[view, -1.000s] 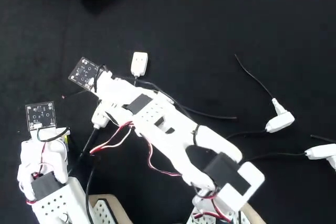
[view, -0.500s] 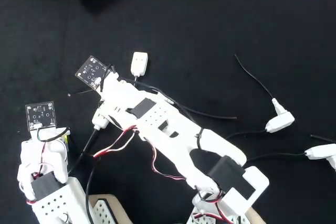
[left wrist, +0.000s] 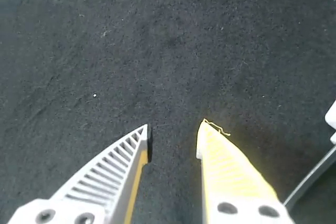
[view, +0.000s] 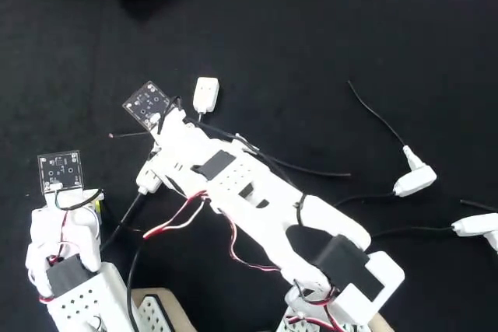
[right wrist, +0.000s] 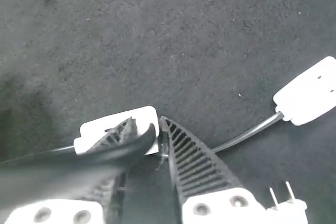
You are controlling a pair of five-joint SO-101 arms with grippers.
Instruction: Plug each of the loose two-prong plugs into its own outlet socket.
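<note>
In the high view my right arm stretches from the near right to the far left, and its gripper (view: 159, 120) is shut on a black cable. The right wrist view has the right gripper (right wrist: 157, 125) closed above a white slab (right wrist: 113, 128), with a black cable across one finger. A black camera board sits at the tip of my left arm (view: 66, 246). My left gripper (left wrist: 173, 128) is open over bare black cloth. White plugs joined to sockets lie at the right (view: 412, 181) and the right edge (view: 475, 225), and a loose one beside the right arm (view: 148, 179).
A white block on a cable (view: 205, 93) lies just right of the right gripper's camera board and appears again in the right wrist view (right wrist: 310, 90). Black cables (view: 311, 170) trail across the middle of the black table (view: 311, 52). A two-prong plug (right wrist: 283, 203) sits close to the right gripper's base.
My right gripper has moved a little to the right and turned a little. The left arm and its camera board have stayed put.
</note>
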